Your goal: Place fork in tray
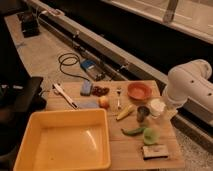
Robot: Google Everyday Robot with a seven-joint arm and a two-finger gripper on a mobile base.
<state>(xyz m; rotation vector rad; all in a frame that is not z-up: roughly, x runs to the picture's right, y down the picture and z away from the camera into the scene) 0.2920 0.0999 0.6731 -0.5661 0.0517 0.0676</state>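
The fork is small, slim and silver. It lies on the wooden table between a red-yellow apple and an orange bowl, just behind a banana. The tray is a large square yellow bin at the table's front left, with nothing in it. My white arm reaches in from the right. Its gripper hangs high over the table's right part, right of the banana and a short way front-right of the fork, apart from it.
A white-handled tool with a dark tip, a blue sponge and dark red grapes lie at the back left. A green pepper, a green cup and a small packet lie at the front right. A black cable coils on the floor behind.
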